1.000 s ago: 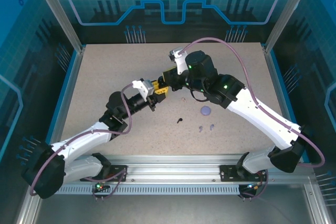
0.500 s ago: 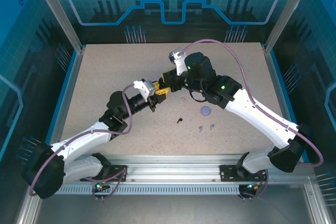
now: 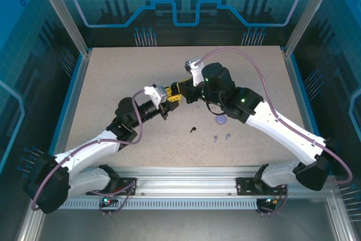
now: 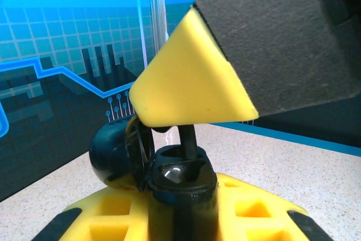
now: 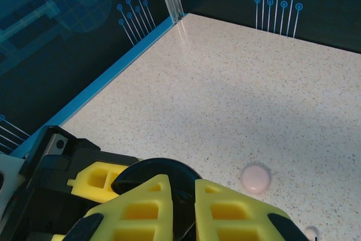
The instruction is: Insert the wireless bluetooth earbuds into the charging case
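Note:
Mid-table, my left gripper is shut on an open black charging case, its lid hinged back to the left. From above, my right gripper meets it, closing on a black earbud whose stem stands in one of the case's wells. In the right wrist view the right gripper has its yellow fingers nearly together over the round black case. A second black earbud lies on the table nearer the arms.
A lilac case lies partly under the right arm, with two lilac earbuds in front of it. A pale pink case sits just beyond the grippers. Blue walls ring the speckled table.
The right arm has swung slightly right and its wrist has turned, now covering part of the lilac case. Both grippers have stayed together at the black case. The left arm is still.

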### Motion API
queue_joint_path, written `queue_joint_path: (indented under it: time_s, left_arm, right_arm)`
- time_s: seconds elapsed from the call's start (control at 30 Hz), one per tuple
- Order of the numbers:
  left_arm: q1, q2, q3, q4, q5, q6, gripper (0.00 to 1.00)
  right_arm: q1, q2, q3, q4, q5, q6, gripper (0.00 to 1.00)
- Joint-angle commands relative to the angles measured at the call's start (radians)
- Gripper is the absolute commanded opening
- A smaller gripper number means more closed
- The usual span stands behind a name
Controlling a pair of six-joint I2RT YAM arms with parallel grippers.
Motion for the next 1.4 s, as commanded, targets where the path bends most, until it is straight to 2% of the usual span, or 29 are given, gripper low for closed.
queue_joint_path:
  time_s: [0.0, 0.3, 0.83, 1.37]
  left_arm:
    - [-0.005, -0.003, 0.049, 0.058, -0.001, 0.025, 0.0]
    - [-0.006, -0.005, 0.047, 0.054, 0.009, 0.017, 0.0]
    - [-0.005, 0.005, 0.042, 0.047, 0.025, 0.014, 0.0]
    - [-0.005, 0.006, 0.05, 0.053, 0.019, 0.018, 0.0]
  right_arm:
    - [0.009, -0.035, -0.039, 0.053, 0.03, -0.021, 0.13]
    - [0.017, -0.032, -0.028, 0.078, -0.017, -0.045, 0.12]
    - [0.024, -0.029, 0.044, 0.081, 0.05, -0.076, 0.12]
    - [0.037, -0.016, 0.019, 0.069, 0.027, -0.069, 0.11]
